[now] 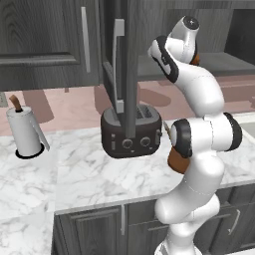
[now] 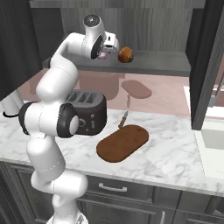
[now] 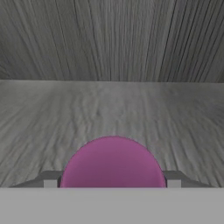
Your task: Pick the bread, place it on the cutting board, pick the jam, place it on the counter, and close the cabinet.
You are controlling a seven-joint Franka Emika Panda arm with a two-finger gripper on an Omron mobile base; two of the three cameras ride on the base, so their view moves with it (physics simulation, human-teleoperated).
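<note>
At 9 o'clock in the left base view stands a white paper-towel roll on a dark round base (image 1: 26, 132), on the white grey-veined marble counter (image 1: 89, 174). Toward the middle sits a black toaster with 2 knobs (image 1: 131, 132), partly behind the open door of the dark grey wood-grain upper cabinet (image 1: 130, 60) with its long silver bar handle.

In the right base view, my two-finger gripper (image 2: 105, 51) reaches in at 12 o'clock, onto the cabinet's grey shelf. Just right of it, at 1 o'clock, the small round golden-brown bread roll (image 2: 125, 54) sits on that shelf, not on the board. Below, at 6 o'clock, the flat reddish-brown wooden cutting board (image 2: 123, 142) lies bare on the counter beside the toaster, a small knife just beyond its far edge.

In the hand view, the small pink-purple jam jar (image 3: 113, 162) sits at 6 o'clock between my fingertips (image 3: 174, 179), on the shelf and close against the camera. My jaws stand about as wide as the jar, 1 tip at each flank; whether they actually grip it I cannot tell, as the contact is cut off.
</note>
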